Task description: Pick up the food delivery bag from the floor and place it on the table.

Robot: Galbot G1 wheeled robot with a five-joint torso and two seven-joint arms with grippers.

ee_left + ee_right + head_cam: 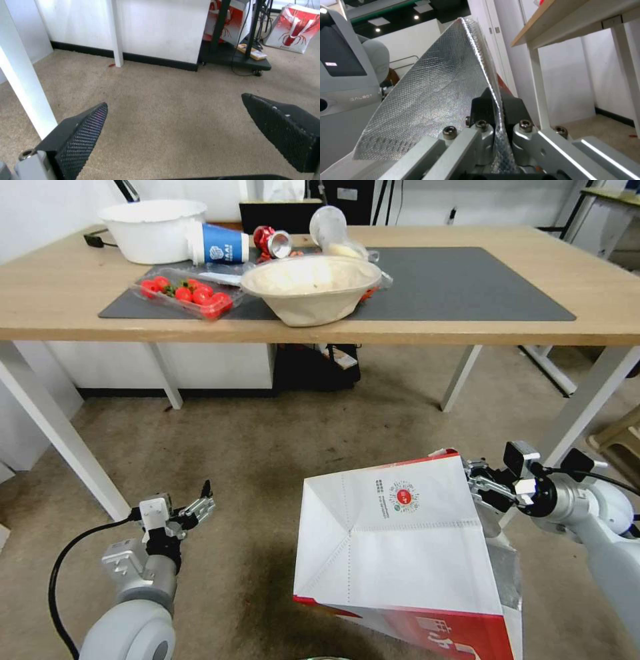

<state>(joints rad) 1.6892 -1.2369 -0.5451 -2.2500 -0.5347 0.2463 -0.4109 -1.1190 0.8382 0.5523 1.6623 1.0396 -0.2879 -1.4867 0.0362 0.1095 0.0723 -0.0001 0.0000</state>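
The food delivery bag [400, 553], white with a red band and a round red logo, hangs tipped above the floor [267, 460] at lower right in the head view. My right gripper [481, 488] is shut on the bag's upper edge. In the right wrist view the black fingers [513, 107] pinch the silver foil lining [436, 100]. The table [467, 323], light wood with a dark grey mat [460, 280], stands ahead above the bag. My left gripper [200, 503] hovers low at lower left, open, with bare carpet between its fingers [83, 132].
On the table's left half lie a paper bowl [310, 287], a tray of tomatoes [187, 293], a white basin [153, 230], a blue cup [220, 247] and a can [272, 241]. White table legs [60, 433] flank the floor space. Red-and-white bags [293, 27] stand by a black stand [240, 60].
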